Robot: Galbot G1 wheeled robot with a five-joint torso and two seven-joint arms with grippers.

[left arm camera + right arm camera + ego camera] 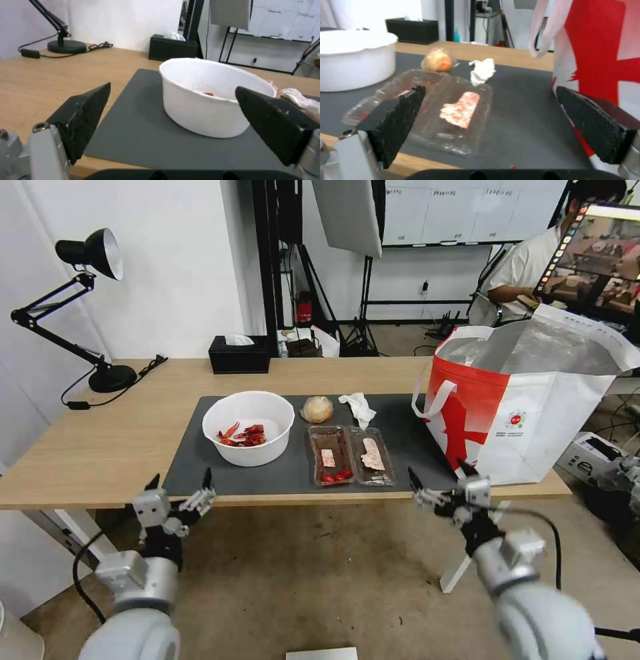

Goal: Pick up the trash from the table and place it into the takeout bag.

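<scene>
On the dark mat (293, 467) of the light-wood table (113, 440) lies the trash: a white bowl (248, 427) with red scraps, two clear trays (351, 455), a tan wrapped ball (317, 409) and a crumpled tissue (359, 407). The red-and-white takeout bag (527, 400) stands open at the table's right end. My left gripper (181, 484) hangs open just in front of and above the table's front edge, facing the bowl (206, 100). My right gripper (437, 481) is open at the front edge between the trays (446, 110) and the bag (603, 50). Both hold nothing.
A black tissue box (239, 354) sits at the table's back edge and a black desk lamp (93, 307) at its far left. Tripods and stands fill the room behind. Bare floor lies in front of the table.
</scene>
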